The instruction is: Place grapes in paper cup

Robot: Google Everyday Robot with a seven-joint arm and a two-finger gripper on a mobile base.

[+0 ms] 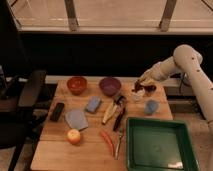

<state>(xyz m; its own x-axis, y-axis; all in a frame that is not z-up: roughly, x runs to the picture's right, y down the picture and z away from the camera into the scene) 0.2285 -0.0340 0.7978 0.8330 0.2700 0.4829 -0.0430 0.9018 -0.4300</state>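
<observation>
My gripper [142,84] is at the back right of the wooden table, at the end of the white arm that reaches in from the right. It is opening to release the grapes [148,90], a small dark reddish-purple bunch that hangs just under it. The paper cup [135,96], small and white, stands right below and slightly left of the grapes. The grapes sit at the cup's mouth; I cannot tell whether they touch it.
A light blue cup [151,106] stands just in front of the paper cup. A purple bowl [110,85] and red bowl [77,84] are at the back. A green tray [159,145] fills the front right. An apple [74,136], red pepper [107,141] and utensils [119,114] lie mid-table.
</observation>
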